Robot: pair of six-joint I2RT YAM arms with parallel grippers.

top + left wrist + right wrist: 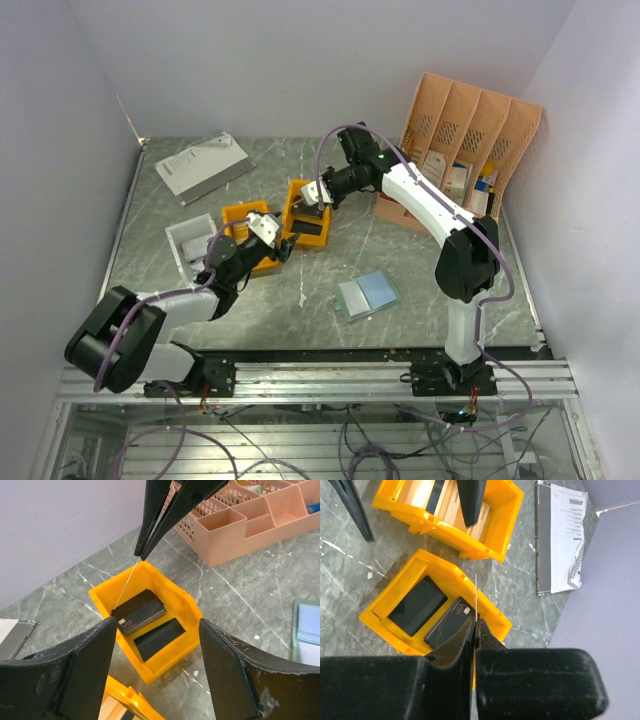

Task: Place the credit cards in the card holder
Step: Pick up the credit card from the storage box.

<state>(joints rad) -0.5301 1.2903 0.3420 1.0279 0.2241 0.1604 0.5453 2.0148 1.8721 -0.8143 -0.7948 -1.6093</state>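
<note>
overhead, one printed paper booklet point(203, 165) lies flat at 11 o'clock on the grey marbled table point(300, 318). at 9 o'clock i see one white open bin point(190, 245).

next come two yellow plastic bins with rigid walls and open tops. the left yellow bin point(450, 515) holds tan flat pieces point(452, 507); their count cannot be told. the left gripper point(275, 240) is released, with its blunt black fingers point(75, 670) spread wide. one finger is over this bin and the other is outside its wall.

the right yellow bin point(150, 625) holds two dark rectangular cards point(159, 639) lying flat side by side. one of them is lettered "vip".

the right gripper point(475, 625) stands directly above that bin and blocks access from 12 o'clock. it is clenched on one thin card point(476, 600), which is seen edge-on as a pale line. whether the card's lower edge touches the lettered card, i cannot tell.

one card holder point(367, 294) lies open and flat at 5 o'clock, well apart from the bins. its light blue inside faces up.

at 2 o'clock one peach desk organiser point(470, 150) with perforated walls stands behind the right arm.
</note>
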